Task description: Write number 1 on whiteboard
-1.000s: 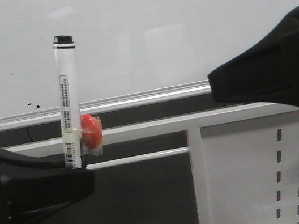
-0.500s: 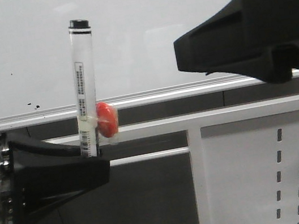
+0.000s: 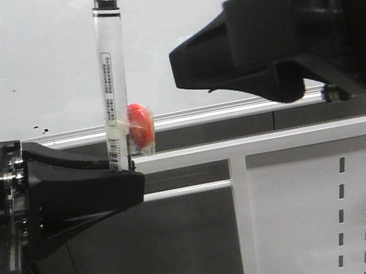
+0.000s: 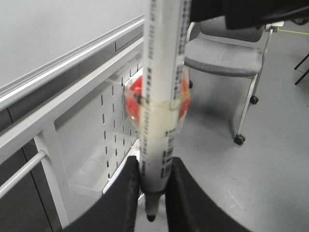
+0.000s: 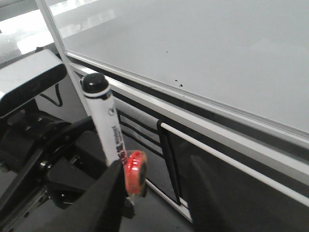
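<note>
1. The left gripper (image 4: 153, 193) pinches a marker (image 3: 114, 85), holding it upright, cap up.
2. A red disc (image 3: 140, 126) is taped to the marker just above the gripper.
3. The right gripper (image 5: 157, 193), fingers spread, reaches level toward the marker's top.
4. The whiteboard (image 3: 217, 4) stands beyond both grippers; no number 1 is on it.

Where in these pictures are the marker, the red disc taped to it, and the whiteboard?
marker (image 3: 112, 85), front view, on the middle of its white barrel.
red disc (image 5: 135, 173), right wrist view, on its orange-red face.
whiteboard (image 3: 29, 57), front view, on its bare pale surface left of the marker.
</note>
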You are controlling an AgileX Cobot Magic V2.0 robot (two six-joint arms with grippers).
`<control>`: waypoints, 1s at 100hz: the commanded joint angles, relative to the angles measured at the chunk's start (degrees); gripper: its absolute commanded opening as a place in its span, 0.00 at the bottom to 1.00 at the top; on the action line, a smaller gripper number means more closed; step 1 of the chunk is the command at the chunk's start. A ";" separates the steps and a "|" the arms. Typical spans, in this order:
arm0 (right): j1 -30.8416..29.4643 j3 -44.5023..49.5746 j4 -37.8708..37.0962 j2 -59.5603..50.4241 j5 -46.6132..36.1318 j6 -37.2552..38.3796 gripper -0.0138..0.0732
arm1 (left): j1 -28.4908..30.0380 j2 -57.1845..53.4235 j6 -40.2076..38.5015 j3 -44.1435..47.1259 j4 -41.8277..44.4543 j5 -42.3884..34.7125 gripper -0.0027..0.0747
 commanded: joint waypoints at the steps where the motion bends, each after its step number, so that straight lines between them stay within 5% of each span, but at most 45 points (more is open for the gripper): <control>1: 1.06 -2.22 -1.22 -0.63 -5.40 -0.04 0.48 | -0.49 -1.32 -0.71 -1.01 -0.79 -11.96 0.01; 100: 5.17 -5.38 -2.07 2.80 -8.36 1.46 0.48 | -3.45 -1.22 -1.96 -3.45 3.24 -11.96 0.01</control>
